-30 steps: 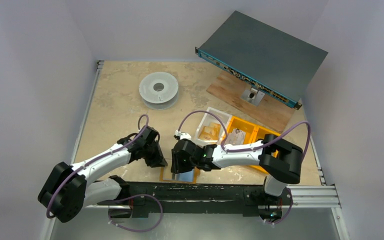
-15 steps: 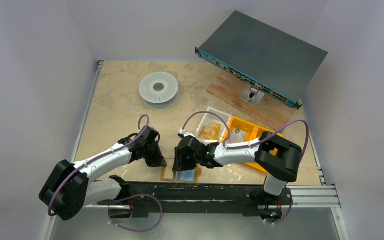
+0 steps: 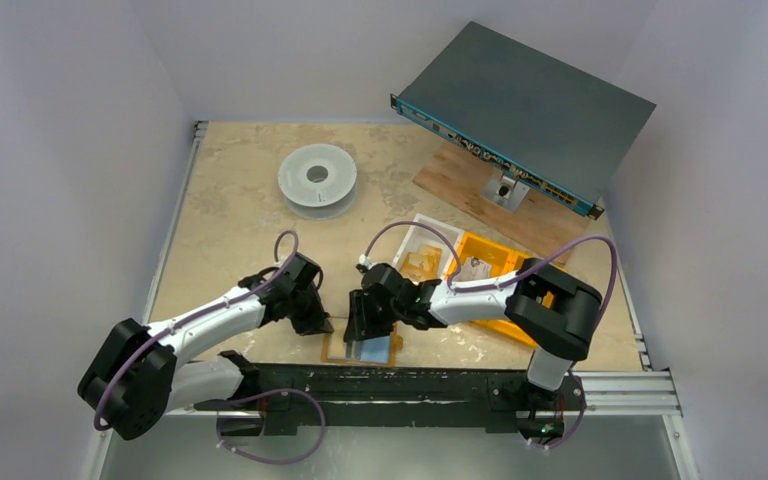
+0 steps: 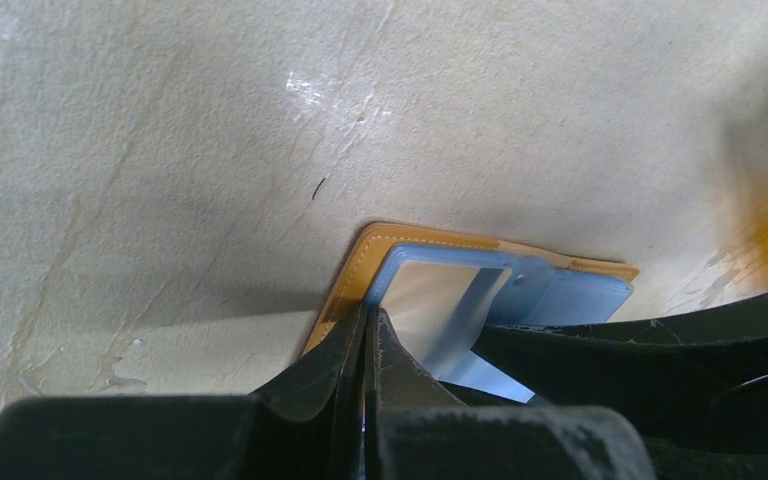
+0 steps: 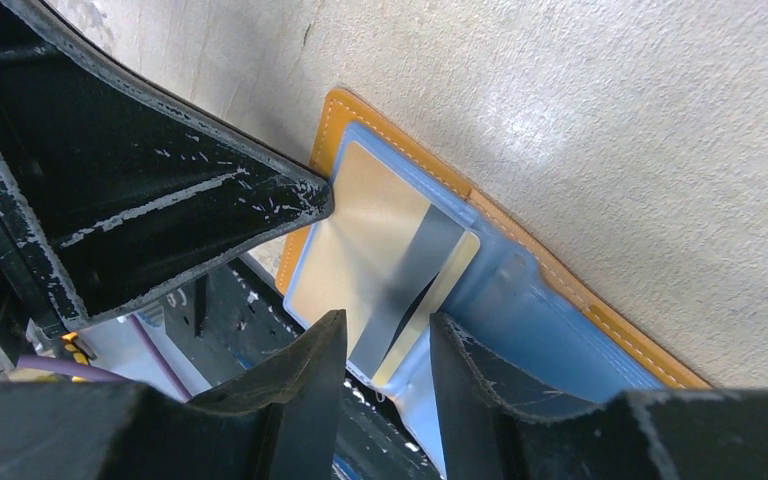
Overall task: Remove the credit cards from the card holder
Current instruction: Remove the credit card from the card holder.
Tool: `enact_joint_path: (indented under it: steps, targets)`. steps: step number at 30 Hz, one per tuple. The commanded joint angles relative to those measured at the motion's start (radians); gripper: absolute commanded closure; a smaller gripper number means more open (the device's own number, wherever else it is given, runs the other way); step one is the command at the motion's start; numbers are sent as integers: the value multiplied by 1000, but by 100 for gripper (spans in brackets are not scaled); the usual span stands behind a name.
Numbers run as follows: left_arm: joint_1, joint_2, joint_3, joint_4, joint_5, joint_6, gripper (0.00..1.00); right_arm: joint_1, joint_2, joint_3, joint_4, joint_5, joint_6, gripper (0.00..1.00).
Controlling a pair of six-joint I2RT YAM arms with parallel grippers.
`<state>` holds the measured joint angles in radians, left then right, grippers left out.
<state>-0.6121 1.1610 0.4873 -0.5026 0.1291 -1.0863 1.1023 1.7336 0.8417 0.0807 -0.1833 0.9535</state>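
The card holder lies open at the near edge of the tabletop, between my two arms. My left fingers, pressed together, touch its left edge. My right fingers are spread a little, with the near end of the shiny card between them.

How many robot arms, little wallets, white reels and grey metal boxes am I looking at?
robot arms: 2, the left arm and the right arm
card holder: 1
white reel: 1
grey metal box: 1
total: 5
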Motion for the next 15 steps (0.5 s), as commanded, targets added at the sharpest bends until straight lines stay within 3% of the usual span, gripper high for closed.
enact_joint_path:
  steps: [1,15]
  targets:
    - [-18,4,-9,-71,-60,-67,100,-18,24,35,102,30,-33,63]
    - [-17,16,-3,-88,-69,-100,100,-18,-54,19,-78,134,-17,63]
